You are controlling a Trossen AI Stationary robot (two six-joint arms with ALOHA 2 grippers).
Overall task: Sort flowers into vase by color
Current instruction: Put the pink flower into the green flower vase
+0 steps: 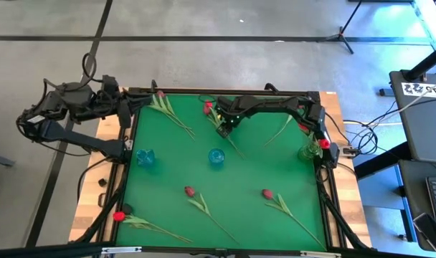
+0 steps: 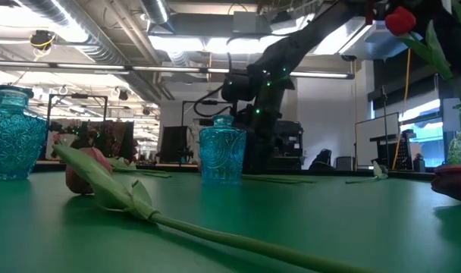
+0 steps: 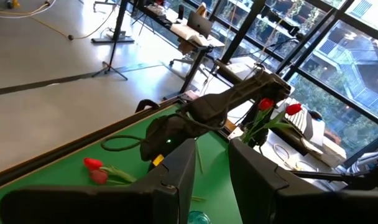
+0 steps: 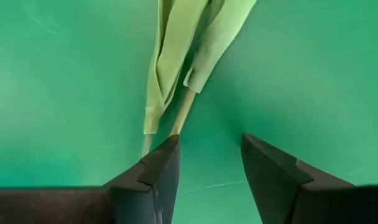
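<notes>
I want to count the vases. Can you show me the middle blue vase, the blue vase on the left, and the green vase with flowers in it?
middle blue vase [image 1: 216,158]: high view, on its round top.
left blue vase [image 1: 145,158]: high view, on its body.
green vase [image 1: 309,152]: high view, on its glass body under the red flowers.

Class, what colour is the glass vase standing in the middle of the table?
Turquoise blue, with a cut pattern; the vase shows best in the low view.
</notes>
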